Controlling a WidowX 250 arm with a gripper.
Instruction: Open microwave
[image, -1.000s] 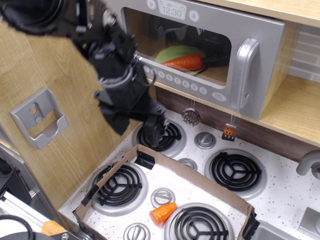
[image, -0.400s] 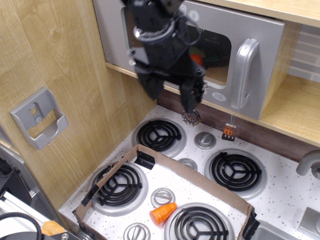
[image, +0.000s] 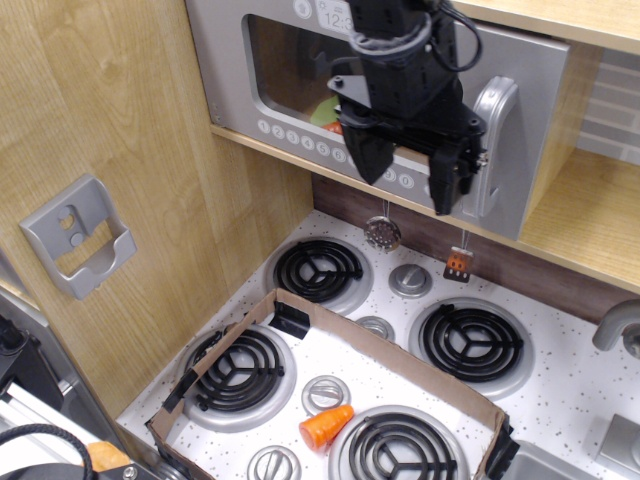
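Note:
The silver-grey toy microwave (image: 530, 70) sits on a wooden shelf at the top, door closed. Its chunky vertical grey handle (image: 495, 150) is at the door's right side, with a row of small round white buttons (image: 290, 135) below the window. My black gripper (image: 405, 185) hangs in front of the window, open, its two fingers pointing down. The right finger (image: 447, 185) is just left of the handle. The gripper holds nothing. My arm hides most of the window and part of the clock display.
Below is a toy stove top with several black coil burners (image: 318, 270) and grey knobs. A cardboard frame (image: 400, 355) lies across the front burners, with an orange toy piece (image: 327, 426) inside. A grey wall bracket (image: 75, 235) hangs on the left wood panel.
My gripper has moved from low left over the stove up and to the right across the microwave door, and now hangs next to the handle.

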